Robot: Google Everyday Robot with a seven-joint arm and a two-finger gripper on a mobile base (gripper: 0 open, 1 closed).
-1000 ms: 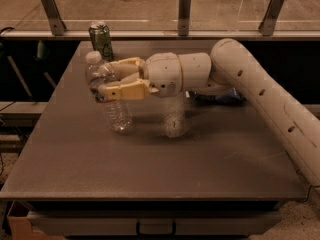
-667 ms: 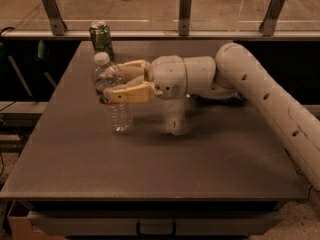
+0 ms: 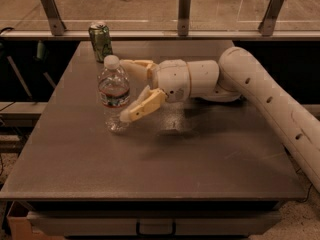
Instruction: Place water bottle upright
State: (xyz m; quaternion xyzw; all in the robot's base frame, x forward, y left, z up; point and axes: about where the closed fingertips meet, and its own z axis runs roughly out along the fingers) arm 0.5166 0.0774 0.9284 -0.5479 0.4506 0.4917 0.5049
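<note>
The water bottle (image 3: 113, 95) stands upright on the dark table (image 3: 150, 154), left of centre. It is clear and ribbed, with a white cap and a dark label with a red band. My gripper (image 3: 131, 90) is just right of the bottle with its fingers spread wide. One finger (image 3: 136, 65) reaches behind the bottle's upper part. The other finger (image 3: 141, 106) points down toward the bottle's lower part. The fingers do not grip the bottle. The white arm (image 3: 260, 94) comes in from the right.
A green can (image 3: 100, 41) stands upright at the table's back left corner, behind the bottle. A rail with metal posts (image 3: 184, 11) runs behind the table. The table's front edge (image 3: 150, 196) has a drawer below it.
The gripper was shut on the bottle and held it; now its fingers have opened and drawn back to the right. The bottle stays standing on the table.
</note>
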